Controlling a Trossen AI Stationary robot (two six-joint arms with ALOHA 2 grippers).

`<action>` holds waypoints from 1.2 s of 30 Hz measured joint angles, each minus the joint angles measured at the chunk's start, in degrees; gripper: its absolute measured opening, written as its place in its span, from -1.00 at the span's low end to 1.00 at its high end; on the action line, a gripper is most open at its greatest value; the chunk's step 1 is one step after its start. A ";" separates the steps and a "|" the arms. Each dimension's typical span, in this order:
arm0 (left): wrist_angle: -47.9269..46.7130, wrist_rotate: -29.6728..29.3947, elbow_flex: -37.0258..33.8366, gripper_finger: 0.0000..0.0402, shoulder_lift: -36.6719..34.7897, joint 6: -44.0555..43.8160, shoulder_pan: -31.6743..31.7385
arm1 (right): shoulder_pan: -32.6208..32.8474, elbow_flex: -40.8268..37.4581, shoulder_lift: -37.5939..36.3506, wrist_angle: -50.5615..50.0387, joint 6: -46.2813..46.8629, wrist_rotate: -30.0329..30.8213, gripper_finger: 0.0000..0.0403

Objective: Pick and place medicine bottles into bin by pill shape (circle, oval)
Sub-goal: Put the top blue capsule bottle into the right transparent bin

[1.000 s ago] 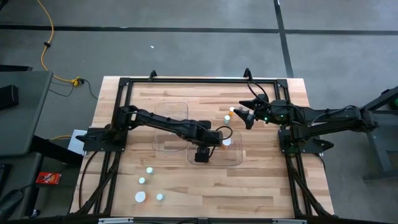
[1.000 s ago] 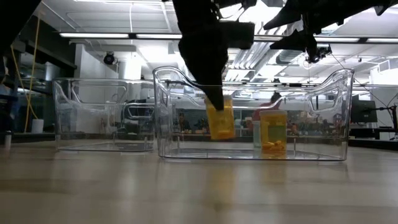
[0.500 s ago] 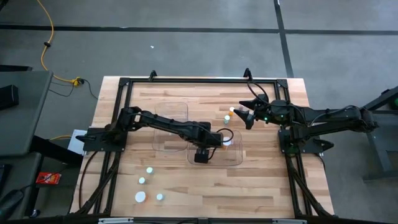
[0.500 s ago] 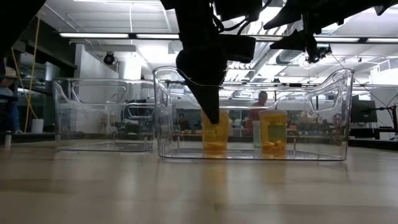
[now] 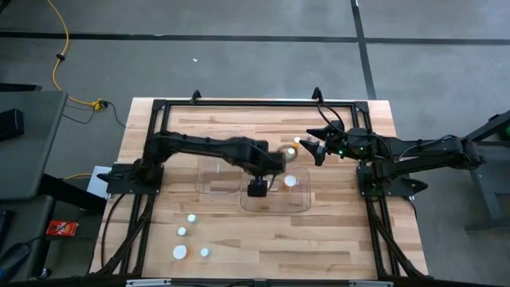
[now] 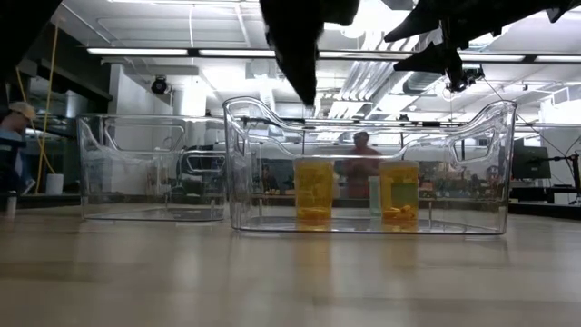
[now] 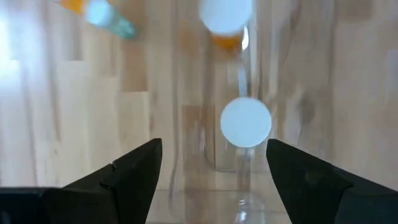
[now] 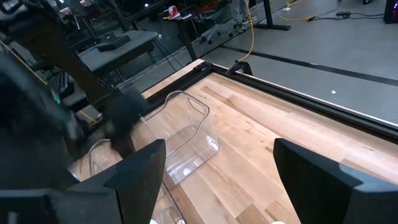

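The right gripper (image 8: 214, 180) shows its two dark fingers (image 8: 134, 171) spread wide apart, with nothing between them. Beyond them a clear plastic bin (image 8: 180, 146) rests on the wooden counter (image 8: 267, 118), and the blurred dark left arm (image 8: 74, 106) reaches over its far side

Left pincer (image 5: 275, 162) open and empty, right pincer (image 5: 313, 148) open, raised
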 joint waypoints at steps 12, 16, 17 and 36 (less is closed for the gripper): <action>31.82 -1.62 -25.56 0.39 -31.64 -14.39 -1.70 | -0.02 0.00 0.00 0.00 -0.10 0.00 0.45; 42.27 -7.58 -39.23 0.39 -43.92 -18.82 -7.13 | 0.00 0.00 0.00 -0.02 -0.15 0.00 0.45; 44.14 -9.62 -42.32 0.39 -46.72 -19.86 -8.80 | 0.00 0.00 0.00 -0.04 -0.18 0.00 0.45; 59.74 -25.71 -71.21 0.39 -71.26 -20.58 -18.49 | 0.00 0.00 0.01 5.46 7.49 0.02 0.45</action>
